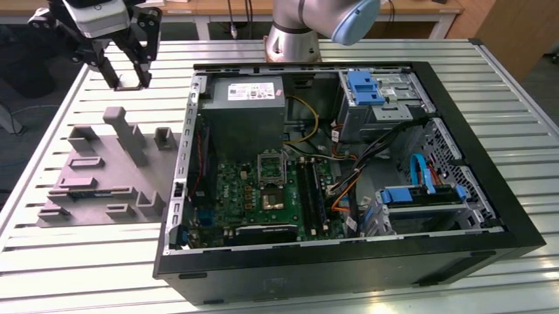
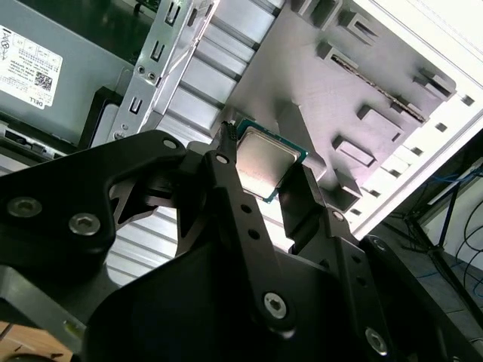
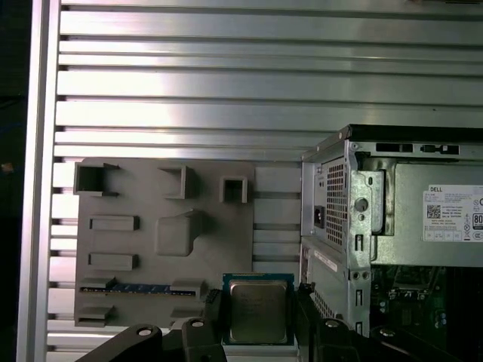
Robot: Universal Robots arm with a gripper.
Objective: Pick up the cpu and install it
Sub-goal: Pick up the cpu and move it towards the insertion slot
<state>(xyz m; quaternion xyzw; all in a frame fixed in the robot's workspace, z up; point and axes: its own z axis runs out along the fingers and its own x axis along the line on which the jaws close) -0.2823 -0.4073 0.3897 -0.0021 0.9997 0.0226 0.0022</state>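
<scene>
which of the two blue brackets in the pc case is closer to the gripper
The blue bracket next to the power supply. The other blue bracket lies towards the exterior view's lower right, farther from the gripper holding the cpu.

Gripper point(image 1: 127, 81): black, two-fingered, hanging above the slatted metal table point(image 1: 88, 261), fingers drawn in on a small pale piece, the cpu point(image 1: 131, 80). Grey moulded tray point(image 1: 96, 180): on the table, beneath and nearer the camera than the gripper, upright blocks standing on it. Open black computer case point(image 1: 349, 268): lying flat to the exterior view's right of the gripper, just beside the tray. Inside: grey power supply point(image 1: 245, 111) nearest the gripper, green motherboard point(image 1: 253, 196) beyond the tray's edge, blue drive bracket point(image 1: 365, 88) further right. Arm base point(image 1: 292, 42): behind the case.
</scene>
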